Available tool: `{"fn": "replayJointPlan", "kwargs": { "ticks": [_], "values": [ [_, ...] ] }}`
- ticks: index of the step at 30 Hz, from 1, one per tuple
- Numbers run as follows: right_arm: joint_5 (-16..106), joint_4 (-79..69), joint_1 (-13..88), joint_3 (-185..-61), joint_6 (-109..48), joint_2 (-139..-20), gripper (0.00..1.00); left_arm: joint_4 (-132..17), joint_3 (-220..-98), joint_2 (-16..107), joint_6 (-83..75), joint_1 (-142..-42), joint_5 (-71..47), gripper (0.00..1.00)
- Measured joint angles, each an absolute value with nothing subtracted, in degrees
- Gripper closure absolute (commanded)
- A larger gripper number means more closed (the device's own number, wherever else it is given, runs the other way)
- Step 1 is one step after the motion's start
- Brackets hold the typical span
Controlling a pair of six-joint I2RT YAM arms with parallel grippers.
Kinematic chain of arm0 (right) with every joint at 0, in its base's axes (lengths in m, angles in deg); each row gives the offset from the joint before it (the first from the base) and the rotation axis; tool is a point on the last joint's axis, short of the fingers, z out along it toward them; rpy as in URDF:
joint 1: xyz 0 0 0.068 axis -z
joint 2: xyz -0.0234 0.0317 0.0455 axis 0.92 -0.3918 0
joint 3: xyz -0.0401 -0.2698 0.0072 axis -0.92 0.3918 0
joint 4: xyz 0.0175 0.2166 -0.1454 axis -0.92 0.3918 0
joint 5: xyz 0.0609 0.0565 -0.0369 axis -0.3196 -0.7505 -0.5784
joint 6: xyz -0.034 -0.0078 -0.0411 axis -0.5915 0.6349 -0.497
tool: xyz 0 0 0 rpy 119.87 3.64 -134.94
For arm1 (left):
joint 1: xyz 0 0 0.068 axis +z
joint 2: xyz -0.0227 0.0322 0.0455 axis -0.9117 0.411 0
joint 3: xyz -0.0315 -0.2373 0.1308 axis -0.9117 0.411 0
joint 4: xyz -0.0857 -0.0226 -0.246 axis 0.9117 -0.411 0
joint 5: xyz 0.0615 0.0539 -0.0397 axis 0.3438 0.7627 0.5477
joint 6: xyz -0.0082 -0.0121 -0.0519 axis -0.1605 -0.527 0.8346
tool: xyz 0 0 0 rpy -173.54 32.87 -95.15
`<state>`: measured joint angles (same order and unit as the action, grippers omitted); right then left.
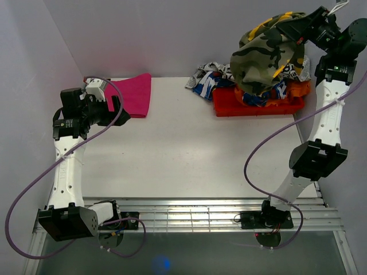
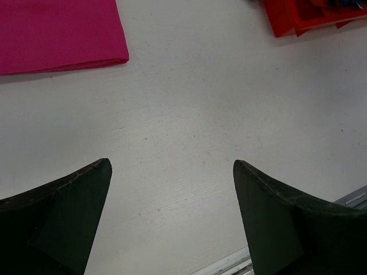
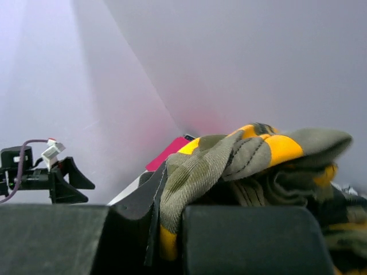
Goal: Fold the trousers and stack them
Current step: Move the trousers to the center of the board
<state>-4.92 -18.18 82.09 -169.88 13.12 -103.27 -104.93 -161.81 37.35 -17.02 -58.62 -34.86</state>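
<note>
Trousers (image 1: 266, 54): one pair, camouflage with yellow-orange blotches, bunched and hanging in the air over the bin (image 1: 229, 107) at the far right of the table (image 1: 189, 154). One red bin, one folded pink cloth (image 1: 135, 94) at the far left, two arms. The bin holds a heap of other clothes (image 1: 207, 82) (blue-and-white and newsprint prints show, plus something orange; how many pieces, I cannot tell).

Right gripper (image 1: 299, 27): jaws clamped together on the trousers' top fold. In the right wrist view the olive and yellow cloth (image 3: 229, 166) is pinched between the two dark fingers (image 3: 246, 240) and spills over them. The lower end of the trousers touches or nearly touches the heap.

Left gripper (image 1: 108, 107): jaws wide apart, holding nothing, touching nothing. In its own view both fingers (image 2: 69, 212) frame bare table, with the pink cloth (image 2: 57, 34) ahead to the left and a bin corner (image 2: 287, 23) at upper right.

Right arm: raised high, reaching up and back toward the far wall. Left arm: bent at the elbow, wrist well above the table near the pink cloth, gripper tilted down at the table.
</note>
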Motion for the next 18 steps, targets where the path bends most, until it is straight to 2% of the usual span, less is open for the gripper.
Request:
{"fn": "replayJointPlan", "kwargs": {
  "ticks": [11, 14, 18],
  "values": [
    [-5.08, -29.15, 82.20, -170.95, 18.36, -89.28, 0.92, -106.04, -162.90, 37.35, -14.44, -58.62, -32.87, 0.02],
    [-4.73, -28.48, 82.24, -164.15, 15.78, -81.89, 0.92, -106.09, -163.78, 37.11, -14.40, -58.62, -32.21, 0.02],
    [-4.35, -24.24, 82.24, -148.56, 7.87, -67.75, 0.92, -106.13, -164.69, 36.28, -14.51, -58.62, -31.75, 0.02]
  ]
}}
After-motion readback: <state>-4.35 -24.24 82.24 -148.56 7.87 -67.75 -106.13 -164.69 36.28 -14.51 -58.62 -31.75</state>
